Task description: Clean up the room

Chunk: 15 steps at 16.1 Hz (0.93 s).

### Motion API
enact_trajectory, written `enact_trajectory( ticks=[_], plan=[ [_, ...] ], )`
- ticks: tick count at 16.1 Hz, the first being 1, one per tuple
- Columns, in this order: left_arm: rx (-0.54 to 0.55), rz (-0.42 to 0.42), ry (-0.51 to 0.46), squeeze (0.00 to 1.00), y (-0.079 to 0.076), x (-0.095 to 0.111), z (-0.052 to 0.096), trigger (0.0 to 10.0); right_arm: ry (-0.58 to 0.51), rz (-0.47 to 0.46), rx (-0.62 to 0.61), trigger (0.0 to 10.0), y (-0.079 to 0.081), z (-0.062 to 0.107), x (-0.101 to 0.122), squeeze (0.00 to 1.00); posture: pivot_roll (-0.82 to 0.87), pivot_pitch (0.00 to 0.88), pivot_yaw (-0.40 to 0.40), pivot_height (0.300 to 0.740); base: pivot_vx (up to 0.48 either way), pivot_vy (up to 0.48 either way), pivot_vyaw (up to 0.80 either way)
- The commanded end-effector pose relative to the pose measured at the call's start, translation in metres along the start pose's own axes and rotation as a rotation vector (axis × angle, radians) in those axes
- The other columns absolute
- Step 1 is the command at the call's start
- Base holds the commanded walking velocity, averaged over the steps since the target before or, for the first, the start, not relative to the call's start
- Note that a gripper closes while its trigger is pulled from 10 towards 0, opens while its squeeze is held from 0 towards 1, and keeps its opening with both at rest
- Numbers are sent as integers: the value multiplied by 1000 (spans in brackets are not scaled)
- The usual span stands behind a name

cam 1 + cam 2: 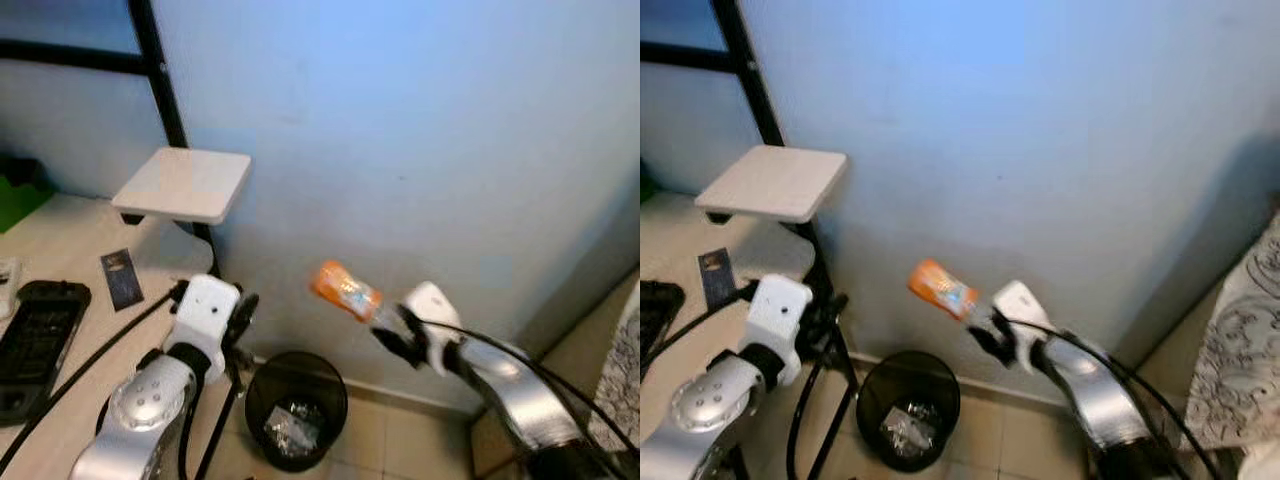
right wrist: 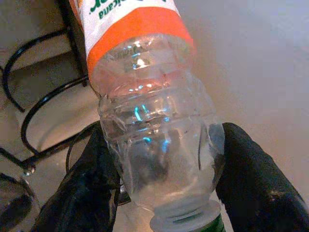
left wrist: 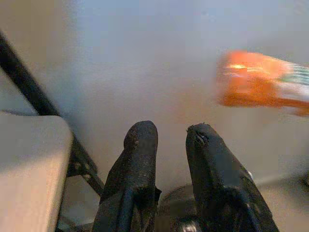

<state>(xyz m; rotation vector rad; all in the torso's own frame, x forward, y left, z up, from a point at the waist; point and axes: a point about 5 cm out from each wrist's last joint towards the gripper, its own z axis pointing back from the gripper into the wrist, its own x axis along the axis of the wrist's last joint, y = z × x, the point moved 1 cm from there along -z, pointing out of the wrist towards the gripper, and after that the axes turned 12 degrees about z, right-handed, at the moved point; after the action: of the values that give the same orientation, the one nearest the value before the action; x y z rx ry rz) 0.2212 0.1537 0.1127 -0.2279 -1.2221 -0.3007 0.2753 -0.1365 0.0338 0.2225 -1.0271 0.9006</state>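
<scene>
Against the blue wall point(image 1: 420, 130), the right tool point(image 1: 388, 335) clamps a bottle point(image 1: 345, 290); left tool point(image 3: 166, 145) slightly parted, empty.

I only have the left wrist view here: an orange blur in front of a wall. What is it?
Observer: A plastic bottle with an orange label, held by the right gripper.
Operator: Held where on the bottle?
Observer: At the clear neck end; the right wrist view shows a finger on each side of it.
Operator: Is there a bin nearby?
Observer: Yes, a black mesh bin on the floor, below and to the left of the bottle.
Operator: Anything in it?
Observer: Crumpled trash at the bottom.
</scene>
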Motion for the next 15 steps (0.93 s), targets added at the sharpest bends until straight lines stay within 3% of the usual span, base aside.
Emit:
enact_trajectory(
  ticks=[1,3,5,7,11,15],
  plan=[
    [-35,-5,19,0,-2,0,0,10000,21,24,21,10000,4,-6,-3,0,48,0,-4,740,0,0,0],
    [-124,-59,80,0,0,-3,2,10000,80,27,35,10000,15,-32,-6,0,47,1,4,740,0,0,0],
    [-174,-96,118,0,0,-6,4,10000,121,28,17,10000,17,-42,-9,0,48,18,9,740,0,0,0],
    [-234,-135,182,0,-2,-14,9,10000,169,-39,-36,10000,18,-55,-7,0,44,52,13,740,0,0,0],
    [-295,-185,256,0,-6,-27,15,10000,193,-66,-32,10000,31,-69,-2,0,37,99,8,740,0,0,0],
    [-297,-172,264,0,-7,-27,20,10000,172,-103,-27,10000,39,-77,9,0,40,117,1,740,0,0,0]
  ],
)
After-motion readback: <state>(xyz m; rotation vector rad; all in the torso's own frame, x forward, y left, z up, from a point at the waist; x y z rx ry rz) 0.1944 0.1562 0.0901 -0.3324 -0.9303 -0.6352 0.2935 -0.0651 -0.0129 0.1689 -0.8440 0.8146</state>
